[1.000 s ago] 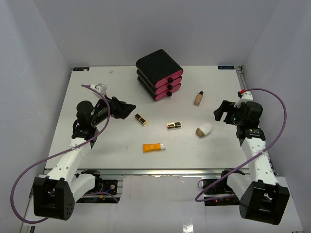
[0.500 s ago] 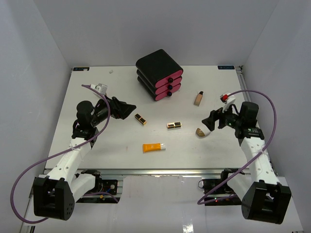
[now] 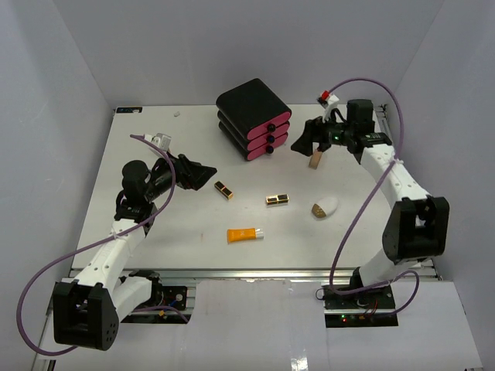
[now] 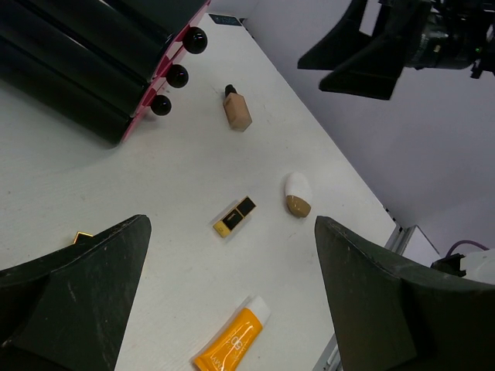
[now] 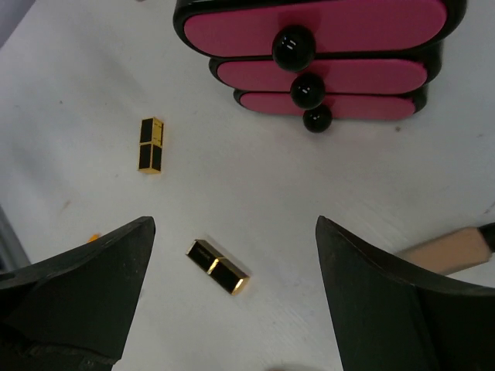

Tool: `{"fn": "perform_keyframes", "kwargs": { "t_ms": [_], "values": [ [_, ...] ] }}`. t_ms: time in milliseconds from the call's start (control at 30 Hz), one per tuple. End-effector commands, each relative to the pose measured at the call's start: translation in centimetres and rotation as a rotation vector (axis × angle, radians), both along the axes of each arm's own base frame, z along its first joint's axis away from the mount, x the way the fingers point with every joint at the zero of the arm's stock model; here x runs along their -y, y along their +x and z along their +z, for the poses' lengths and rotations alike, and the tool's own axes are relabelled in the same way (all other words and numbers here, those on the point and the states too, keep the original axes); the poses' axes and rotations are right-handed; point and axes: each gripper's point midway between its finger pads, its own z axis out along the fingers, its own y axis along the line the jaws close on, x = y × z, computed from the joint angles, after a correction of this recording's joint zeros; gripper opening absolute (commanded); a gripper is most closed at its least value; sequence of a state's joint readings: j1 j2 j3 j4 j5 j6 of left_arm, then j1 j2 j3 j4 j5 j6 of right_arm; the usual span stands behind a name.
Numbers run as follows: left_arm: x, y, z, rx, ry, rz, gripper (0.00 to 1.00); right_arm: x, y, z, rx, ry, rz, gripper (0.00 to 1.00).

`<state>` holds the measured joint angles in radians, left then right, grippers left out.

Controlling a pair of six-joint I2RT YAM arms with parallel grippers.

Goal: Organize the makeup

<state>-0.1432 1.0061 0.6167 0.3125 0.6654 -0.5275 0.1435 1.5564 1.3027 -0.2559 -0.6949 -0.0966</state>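
The makeup lies loose on the white table: one black-and-gold lipstick point(image 3: 223, 189), a second lipstick point(image 3: 277, 199), the orange tube with white cap point(image 3: 244, 234), the tan dark-capped bottle point(image 3: 315, 159) and the white-and-brown egg-shaped piece point(image 3: 325, 207). My left gripper point(image 3: 206, 173) is open and empty, just left of the first lipstick. My right gripper point(image 3: 303, 142) is open and empty, above the table between the box's knobs and the tan bottle. The right wrist view shows both lipsticks point(image 5: 151, 144) point(image 5: 218, 267) and the bottle point(image 5: 452, 249).
The black three-drawer box with pink fronts point(image 3: 254, 117) stands at the far middle, drawers shut; it also shows in the right wrist view point(image 5: 317, 46) and the left wrist view point(image 4: 93, 62). Grey walls enclose the table on three sides.
My right arm has swung from the near right beside the egg-shaped piece to the far side, next to the box and tan bottle. The left arm and the makeup have not moved.
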Motion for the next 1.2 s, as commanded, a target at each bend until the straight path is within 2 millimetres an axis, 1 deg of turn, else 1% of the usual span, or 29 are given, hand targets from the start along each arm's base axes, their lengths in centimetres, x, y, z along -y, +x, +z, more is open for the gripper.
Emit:
{"fn": "perform_keyframes", "kwargs": {
  "t_ms": [0, 33, 67, 100, 167, 267, 333, 400, 500, 633, 800, 1000, 1167],
  "values": [
    [0.0, 0.3, 0.9, 0.028, 0.011, -0.003, 0.98, -4.6, 4.0, 0.6, -0.159, 0.105, -0.113, 0.92],
    [-0.1, 0.4, 0.8, 0.027, 0.013, 0.000, 0.98, -5.2, 4.8, -0.3, -0.188, 0.111, -0.121, 0.95],
    [-0.1, 0.4, 0.8, 0.026, 0.015, 0.003, 0.98, -5.7, 5.5, -0.4, -0.198, 0.123, -0.133, 0.98],
    [-0.1, 0.5, 0.7, 0.023, 0.017, 0.003, 0.98, -6.3, 6.3, -0.5, -0.211, 0.140, -0.136, 0.99],
    [-0.1, 0.6, 0.5, 0.015, 0.020, 0.006, 0.98, -7.2, 7.5, -0.4, -0.212, 0.166, -0.134, 0.93],
    [-0.2, 0.8, 0.4, 0.015, 0.025, 0.007, 0.98, -8.2, 9.7, -0.2, -0.226, 0.200, -0.142, 0.88],
    [-0.1, 0.8, 0.3, 0.011, 0.025, 0.004, 0.98, -8.6, 10.5, -0.5, -0.241, 0.214, -0.150, 0.82],
    [-0.1, 0.8, 0.3, 0.012, 0.026, 0.004, 0.98, -9.0, 11.1, -1.0, -0.248, 0.218, -0.148, 0.80],
    [-0.1, 0.8, 0.4, 0.013, 0.027, 0.001, 0.98, -9.2, 11.6, -1.8, -0.253, 0.214, -0.155, 0.78],
    [-0.1, 0.8, 0.4, 0.014, 0.028, 0.001, 0.98, -9.4, 12.4, -2.4, -0.255, 0.213, -0.161, 0.69],
    [-0.1, 0.8, 0.4, 0.017, 0.029, 0.002, 0.98, -9.4, 12.5, -3.1, -0.265, 0.210, -0.170, 0.59],
    [-0.1, 0.7, 0.5, 0.018, 0.029, -0.001, 0.98, -9.3, 12.7, -3.7, -0.269, 0.199, -0.188, 0.51],
    [-0.1, 0.8, 0.4, 0.018, 0.030, 0.001, 0.98, -9.0, 12.7, -3.7, -0.262, 0.192, -0.201, 0.41]
  ]
}}
